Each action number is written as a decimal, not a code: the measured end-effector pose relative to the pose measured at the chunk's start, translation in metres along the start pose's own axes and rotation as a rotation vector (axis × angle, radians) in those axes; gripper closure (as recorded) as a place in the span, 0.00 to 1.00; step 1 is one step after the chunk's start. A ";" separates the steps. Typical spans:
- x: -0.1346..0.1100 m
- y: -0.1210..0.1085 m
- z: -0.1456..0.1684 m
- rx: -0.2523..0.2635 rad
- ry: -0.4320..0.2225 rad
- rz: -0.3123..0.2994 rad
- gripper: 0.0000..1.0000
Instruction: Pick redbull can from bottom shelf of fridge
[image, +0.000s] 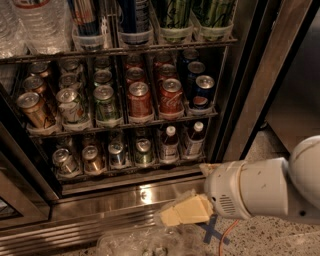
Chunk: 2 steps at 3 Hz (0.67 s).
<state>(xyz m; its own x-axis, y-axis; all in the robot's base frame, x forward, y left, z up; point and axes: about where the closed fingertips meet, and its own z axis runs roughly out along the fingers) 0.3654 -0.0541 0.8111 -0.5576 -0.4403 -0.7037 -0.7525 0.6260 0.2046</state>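
Note:
The fridge (246, 95) stands open, with dark wire racks full of drinks. On its bottom shelf the redbull can (117, 153), slim with a silver top and blue-and-silver body, stands third from the left. A slim copper-orange can (91, 158) is on its left and a slim greenish can (143, 151) on its right. My gripper (181, 212), cream-coloured on a white arm (260, 190), hangs low in front of the steel sill, below and to the right of the redbull can and apart from it. It holds nothing that I can see.
Two small bottles (169, 143) stand at the right end of the bottom shelf. Cola and other cans (139, 101) fill the rack above. The slatted grille (90, 227) runs below the sill. Crumpled clear plastic (145, 242) and a blue tape cross (213, 232) lie on the speckled floor.

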 end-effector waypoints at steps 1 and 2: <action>0.043 0.011 0.044 -0.023 -0.075 0.096 0.00; 0.111 0.024 0.090 -0.047 -0.154 0.259 0.00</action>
<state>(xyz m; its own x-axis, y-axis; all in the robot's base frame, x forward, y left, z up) 0.3169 -0.0299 0.6762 -0.6760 -0.1651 -0.7181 -0.6098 0.6725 0.4194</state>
